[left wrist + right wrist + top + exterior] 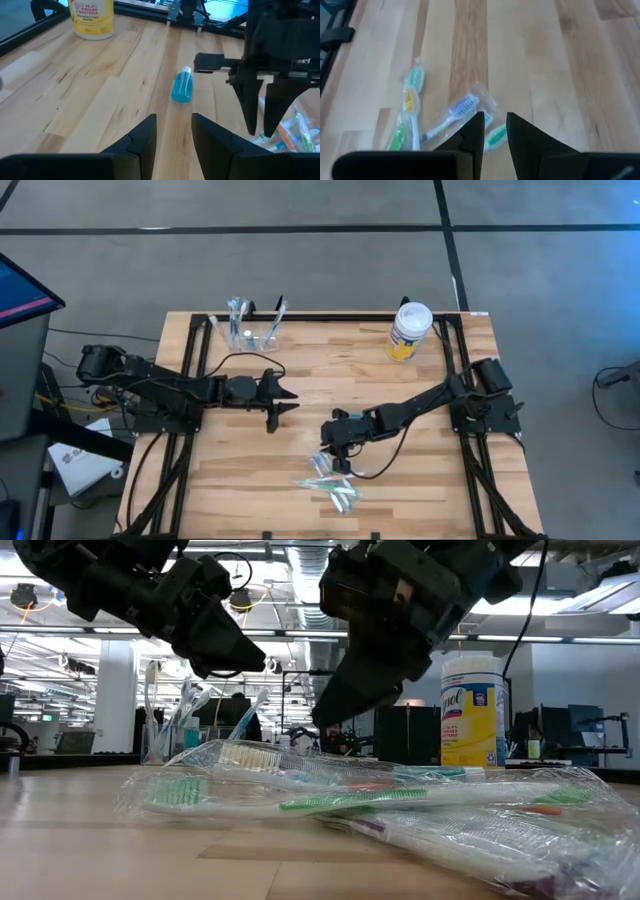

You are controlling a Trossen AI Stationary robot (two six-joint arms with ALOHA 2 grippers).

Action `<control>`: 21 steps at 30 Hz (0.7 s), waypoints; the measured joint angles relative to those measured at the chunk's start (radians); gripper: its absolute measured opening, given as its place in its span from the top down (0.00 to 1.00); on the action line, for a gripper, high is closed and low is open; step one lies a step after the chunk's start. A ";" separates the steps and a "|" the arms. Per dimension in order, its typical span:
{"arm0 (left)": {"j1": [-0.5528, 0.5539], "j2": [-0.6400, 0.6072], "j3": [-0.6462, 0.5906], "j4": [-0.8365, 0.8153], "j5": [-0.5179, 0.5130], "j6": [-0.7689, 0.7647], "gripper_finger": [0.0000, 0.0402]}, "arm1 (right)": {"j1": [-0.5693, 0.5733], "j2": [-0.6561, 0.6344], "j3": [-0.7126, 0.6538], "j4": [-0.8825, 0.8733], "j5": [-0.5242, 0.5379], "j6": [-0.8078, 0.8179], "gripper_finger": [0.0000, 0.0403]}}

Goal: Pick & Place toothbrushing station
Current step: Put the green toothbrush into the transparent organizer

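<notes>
Wood table point(420, 480) w/ toothbrushes point(335, 485) (wrapped)

Two matte black jointed arms are seen, each trailed by looping black cables. The left pincer point(283, 402) and right pincer point(343, 467) are each ended by two flat, wedge-shaped black fingers point(142, 142).

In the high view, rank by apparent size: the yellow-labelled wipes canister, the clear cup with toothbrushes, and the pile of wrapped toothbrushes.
1. Pile of wrapped toothbrushes, widest spread, lying flat.
2 and 3. Wipes canister and clear cup with toothbrushes look about alike from above; I would not rank them.
</notes>
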 joint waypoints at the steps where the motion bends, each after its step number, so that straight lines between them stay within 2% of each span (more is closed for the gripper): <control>1: 0.000 0.000 0.000 0.001 0.000 0.000 0.71 | 0.000 0.008 0.000 0.015 0.000 0.004 0.82; 13: 0.000 0.000 0.000 0.005 0.000 0.000 0.71 | 0.001 0.062 0.005 0.082 -0.002 0.023 0.82; 21: 0.000 0.000 0.000 0.005 0.000 0.000 0.71 | 0.001 0.073 0.001 0.066 -0.002 0.031 0.82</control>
